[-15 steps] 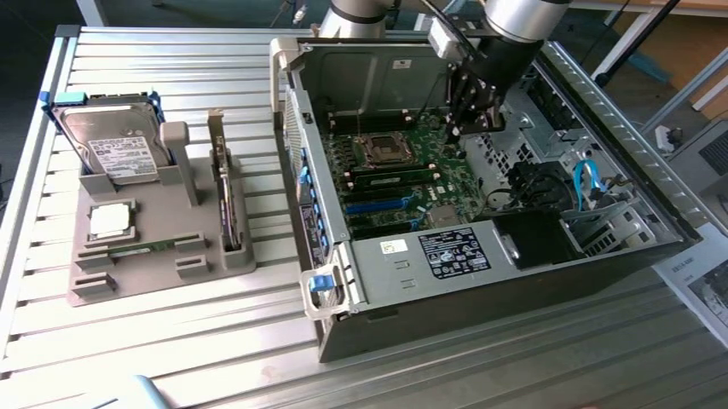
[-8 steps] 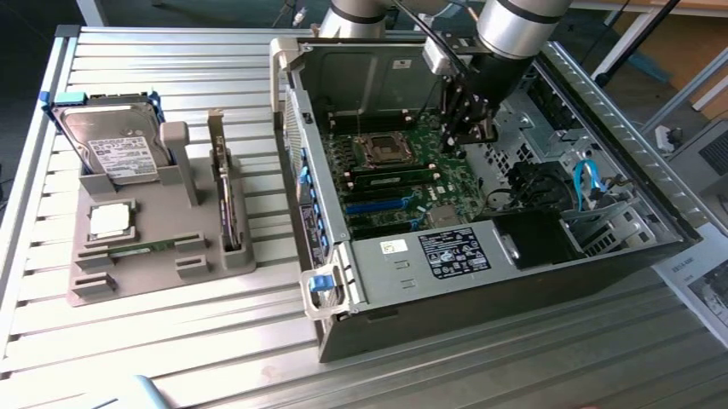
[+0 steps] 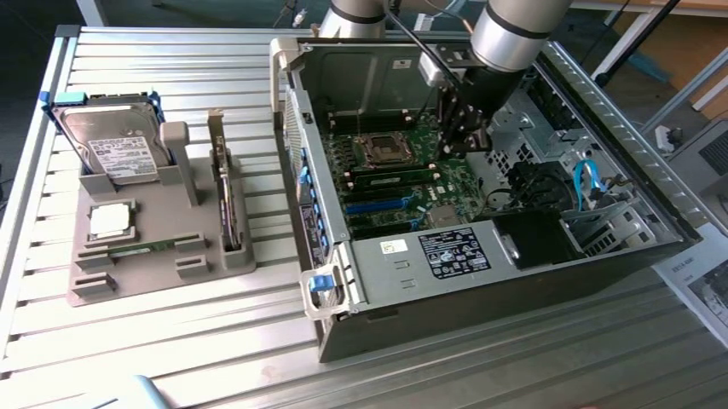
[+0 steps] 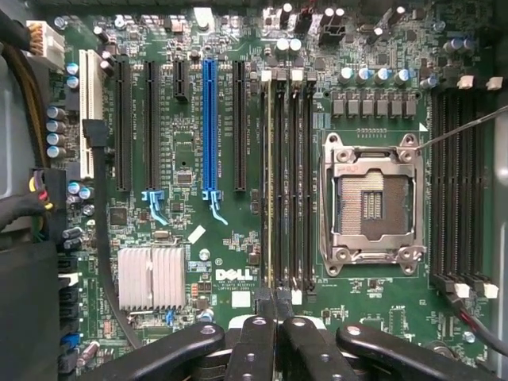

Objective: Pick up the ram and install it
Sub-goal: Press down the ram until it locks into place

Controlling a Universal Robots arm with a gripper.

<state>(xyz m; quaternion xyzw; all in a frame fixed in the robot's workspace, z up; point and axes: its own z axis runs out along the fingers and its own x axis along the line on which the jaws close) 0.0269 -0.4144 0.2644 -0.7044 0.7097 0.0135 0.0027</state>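
My gripper [image 4: 275, 317] is closed with nothing between the fingers, just above the ram [image 4: 270, 178] — already standing in its slot left of the empty CPU socket [image 4: 371, 205] on the motherboard [image 3: 415, 170]. I judge this the seating step — next calls for even downward pressure.

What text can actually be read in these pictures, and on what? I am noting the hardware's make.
"DELL": white print on the motherboard, beside the silver heatsink.
Small white lines under that logo: too small to read.
Slot lettering beside the blue slot: too small to read.
White-and-black label on the power supply: blurred.
Label on the hard drive: blurred.
Small sticker on the case's metal panel: unreadable.
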